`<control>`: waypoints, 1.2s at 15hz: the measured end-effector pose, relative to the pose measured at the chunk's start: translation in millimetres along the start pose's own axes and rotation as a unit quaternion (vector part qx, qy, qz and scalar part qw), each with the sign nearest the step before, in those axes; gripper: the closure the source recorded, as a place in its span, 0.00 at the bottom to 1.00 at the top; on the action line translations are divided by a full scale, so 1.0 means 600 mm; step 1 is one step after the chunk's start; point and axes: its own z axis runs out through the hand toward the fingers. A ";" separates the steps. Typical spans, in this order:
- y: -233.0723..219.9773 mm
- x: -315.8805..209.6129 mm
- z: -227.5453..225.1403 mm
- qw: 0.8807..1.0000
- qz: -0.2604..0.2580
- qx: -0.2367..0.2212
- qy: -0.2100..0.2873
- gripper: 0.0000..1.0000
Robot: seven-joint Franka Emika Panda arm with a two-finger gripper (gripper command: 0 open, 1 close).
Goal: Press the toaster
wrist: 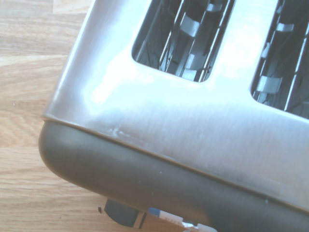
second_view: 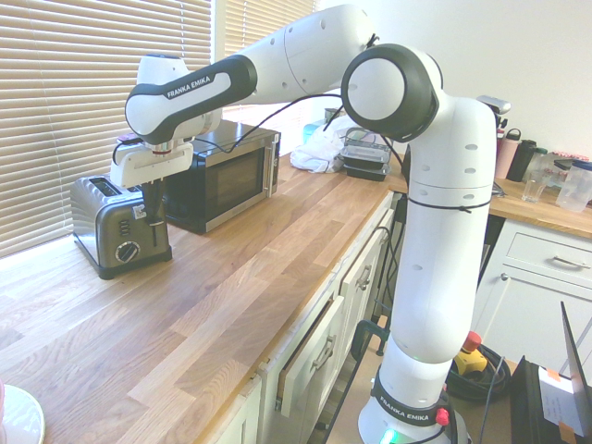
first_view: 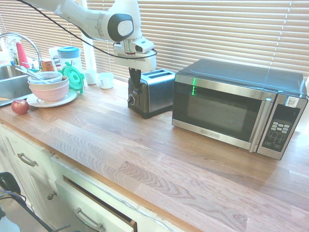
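Kitchen setting: wooden countertop (first_view: 145, 159) under slatted window blinds (first_view: 217, 29), sink (first_view: 9, 79) at the far left of the first exterior frame. You will find the toaster (first_view: 153, 92) in the upper middle of that frame, standing on the wood just left of the microwave (first_view: 236, 106), apart from it by a narrow gap. Second exterior frame puts the same toaster at middle left, its black end panel (second_view: 139, 242) with the round knob (second_view: 127, 252) turned toward the camera.

Gripper (first_view: 135, 83) points almost straight down at the toaster's black end, fingers drawn together with nothing between them. In both outside frames the fingertips sit against the upper part of the end panel, above the knob; whether they bear on the lever you cannot tell from these angles.

Wrist frame: brushed steel top with two open slots (wrist: 183, 38), dark end rim across the lower part, a small dark tab (wrist: 123, 212) poking out below it near the bottom edge.

Also on the counter, left side of the first exterior frame: stacked bowls (first_view: 48, 87) on a plate, a red apple (first_view: 20, 107), a white cup (first_view: 105, 79)
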 end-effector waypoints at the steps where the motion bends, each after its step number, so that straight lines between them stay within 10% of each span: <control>1: 0.000 0.000 0.003 1.000 0.000 0.000 -0.001 1.00; 18: 0.027 0.028 0.067 0.999 0.003 -0.019 -0.033 1.00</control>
